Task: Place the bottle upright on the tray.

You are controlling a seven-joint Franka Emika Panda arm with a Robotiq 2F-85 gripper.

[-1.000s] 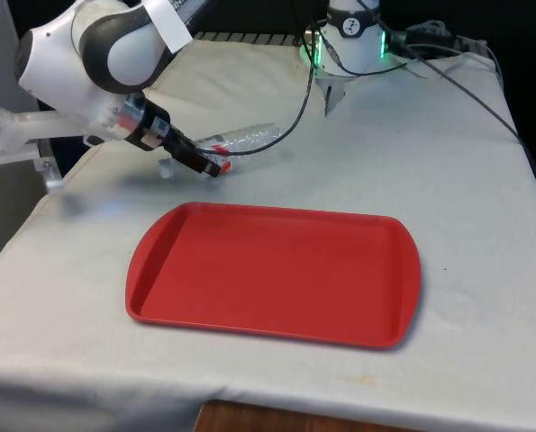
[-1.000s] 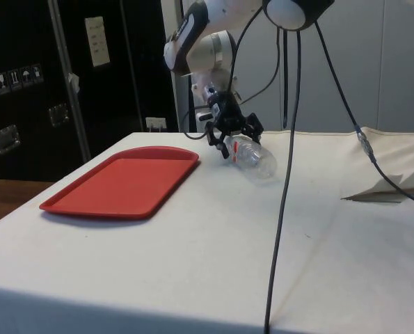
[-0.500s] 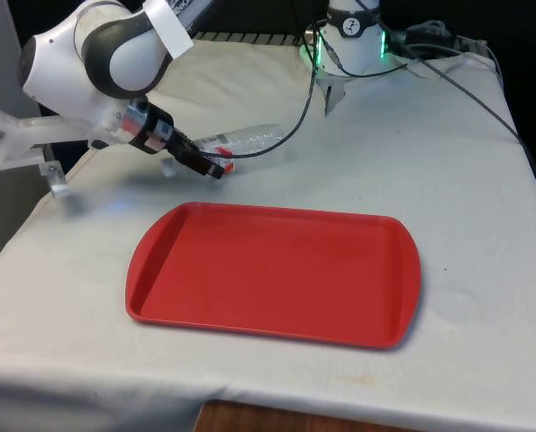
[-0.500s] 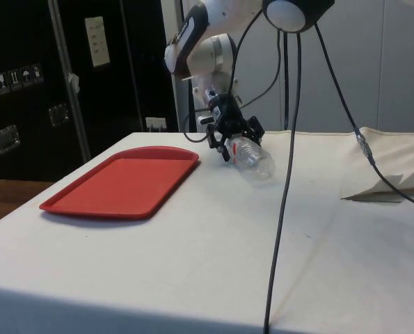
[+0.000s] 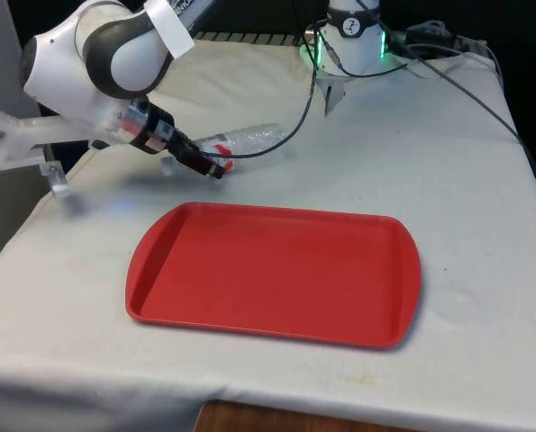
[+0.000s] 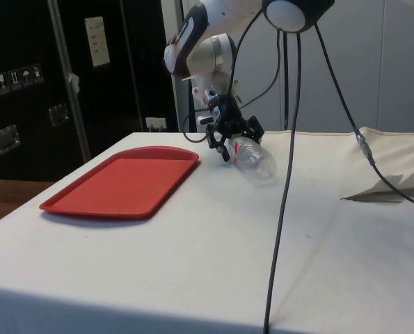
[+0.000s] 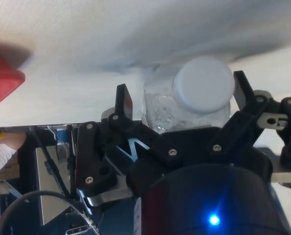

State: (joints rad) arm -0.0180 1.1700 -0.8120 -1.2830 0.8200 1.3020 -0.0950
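The gripper [image 6: 229, 139] is covering the bottle's [image 6: 254, 157] neck end in the side view, its fingers [image 7: 122, 100] open around the clear plastic just below the white cap [image 7: 204, 84]. The bottle is lying flat on its side on the white cloth [image 5: 466, 162], base pointing away. It is sitting beyond the red tray's [image 5: 277, 274] far edge, apart from it.
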